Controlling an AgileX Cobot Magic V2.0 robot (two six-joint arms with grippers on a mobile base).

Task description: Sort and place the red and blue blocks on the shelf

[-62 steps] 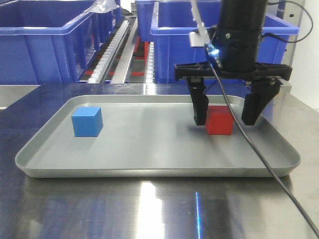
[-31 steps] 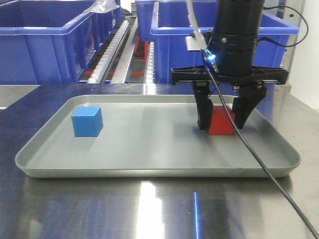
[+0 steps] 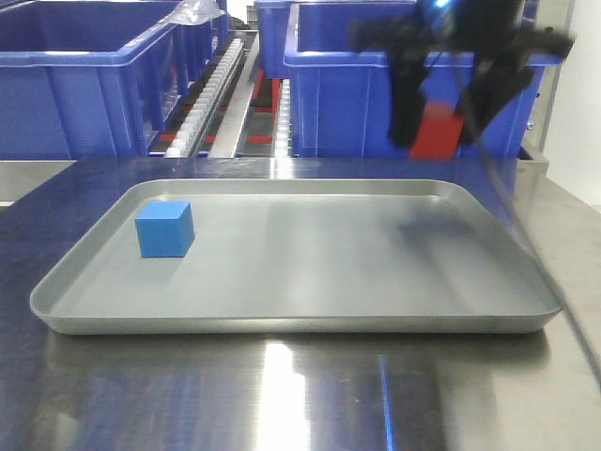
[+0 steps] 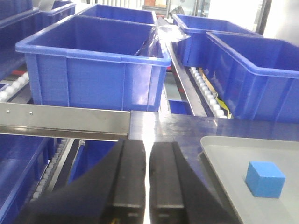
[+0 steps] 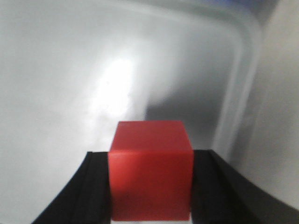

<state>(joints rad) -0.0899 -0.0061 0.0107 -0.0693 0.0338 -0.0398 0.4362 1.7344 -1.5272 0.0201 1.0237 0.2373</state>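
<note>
My right gripper (image 3: 438,127) is shut on the red block (image 3: 436,133), holding it in the air above the right part of the grey tray (image 3: 300,324). In the right wrist view the red block (image 5: 151,170) sits clamped between both black fingers (image 5: 96,191), with the tray floor (image 5: 60,84) below. The blue block (image 3: 164,228) rests on the tray's left side; it also shows at the lower right of the left wrist view as the blue block (image 4: 265,178). My left gripper (image 4: 147,186) is shut with nothing in it, left of the tray.
Large blue bins (image 3: 80,70) stand behind the table on roller rails (image 3: 214,94); another blue bin (image 3: 347,89) is right behind the lifted block. The steel table top (image 3: 282,395) runs in front of the tray. A cable hangs from the right arm.
The right gripper closed on the red block and lifted it off the tray, up to bin height. The blue block has not moved.
</note>
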